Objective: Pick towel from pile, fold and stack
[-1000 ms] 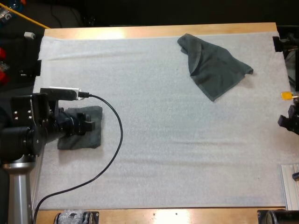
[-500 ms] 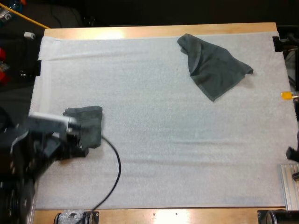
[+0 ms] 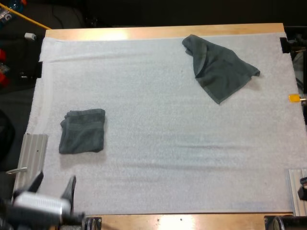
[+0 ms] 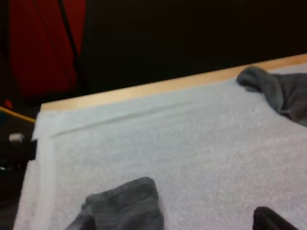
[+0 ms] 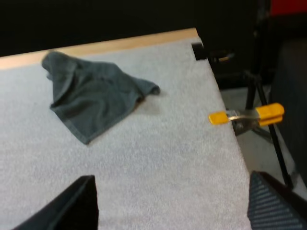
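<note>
A folded dark grey-green towel point(image 3: 82, 131) lies flat on the left part of the white mat point(image 3: 158, 143). At the far right of the mat sits a crumpled towel point(image 3: 218, 67). My left gripper point(image 3: 53, 185) is open at the near left corner, well short of the folded towel point(image 4: 127, 207), with nothing between its fingers point(image 4: 267, 220). The crumpled towel point(image 4: 280, 91) lies far beyond it. My right gripper point(image 5: 175, 211) is open over bare mat, with the crumpled towel point(image 5: 93, 93) some way ahead of its fingers point(image 5: 76, 203).
Ribbed metal plates lie at the mat's near left edge point(image 3: 31, 153) and near right edge point(image 3: 297, 191). An orange clamp point(image 5: 247, 115) sticks out past the mat's right edge. The wooden table rim point(image 3: 163, 31) runs along the far side.
My left gripper has drawn back to the near left corner. The right arm has pulled back off the right edge.
</note>
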`<move>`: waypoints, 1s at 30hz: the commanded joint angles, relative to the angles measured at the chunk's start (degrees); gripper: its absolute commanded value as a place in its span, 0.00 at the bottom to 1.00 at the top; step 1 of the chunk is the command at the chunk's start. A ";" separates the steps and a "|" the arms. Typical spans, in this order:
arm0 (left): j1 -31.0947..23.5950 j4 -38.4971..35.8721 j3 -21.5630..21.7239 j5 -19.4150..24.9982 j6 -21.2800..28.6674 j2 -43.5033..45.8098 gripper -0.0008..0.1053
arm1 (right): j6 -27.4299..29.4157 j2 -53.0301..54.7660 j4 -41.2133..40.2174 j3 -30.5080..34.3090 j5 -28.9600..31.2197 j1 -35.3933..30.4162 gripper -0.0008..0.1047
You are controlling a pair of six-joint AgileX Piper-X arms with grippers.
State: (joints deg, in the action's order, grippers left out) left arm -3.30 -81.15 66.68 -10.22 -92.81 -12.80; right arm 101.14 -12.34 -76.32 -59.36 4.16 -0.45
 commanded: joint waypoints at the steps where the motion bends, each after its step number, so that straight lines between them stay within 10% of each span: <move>1: 0.26 -1.13 0.20 0.54 0.67 1.53 0.59 | -0.01 1.00 -1.01 -0.41 -0.59 0.05 0.60; 30: 0.08 -5.74 -10.25 0.58 1.45 21.77 0.59 | -2.39 15.59 -1.96 0.97 -0.56 0.05 0.60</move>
State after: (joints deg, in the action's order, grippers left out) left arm -3.30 -87.21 56.34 -9.77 -91.30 1.05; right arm 98.56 0.99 -79.29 -58.40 4.01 -0.45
